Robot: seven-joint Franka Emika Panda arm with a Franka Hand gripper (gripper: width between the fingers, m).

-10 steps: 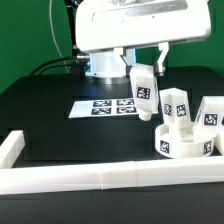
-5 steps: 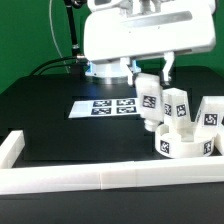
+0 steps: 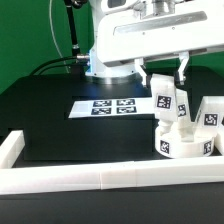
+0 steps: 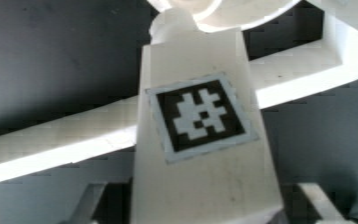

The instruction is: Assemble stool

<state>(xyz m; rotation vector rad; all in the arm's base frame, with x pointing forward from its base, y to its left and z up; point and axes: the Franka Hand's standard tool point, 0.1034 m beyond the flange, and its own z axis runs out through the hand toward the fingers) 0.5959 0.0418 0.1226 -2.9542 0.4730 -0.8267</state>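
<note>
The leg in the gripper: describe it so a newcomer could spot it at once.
Find the round white seat at the exterior view's right, by the border rail. Just above it hangs a short white tagged leg, pinched in the gripper. Unlike the other legs, it is off the seat.

A matte black tabletop (image 3: 60,135) fills the scene, backed by a plain green wall (image 3: 30,35). A long white plastic border rail (image 3: 100,178) edges the near side. A flat white marker board (image 3: 105,106) lies mid-table.
</note>
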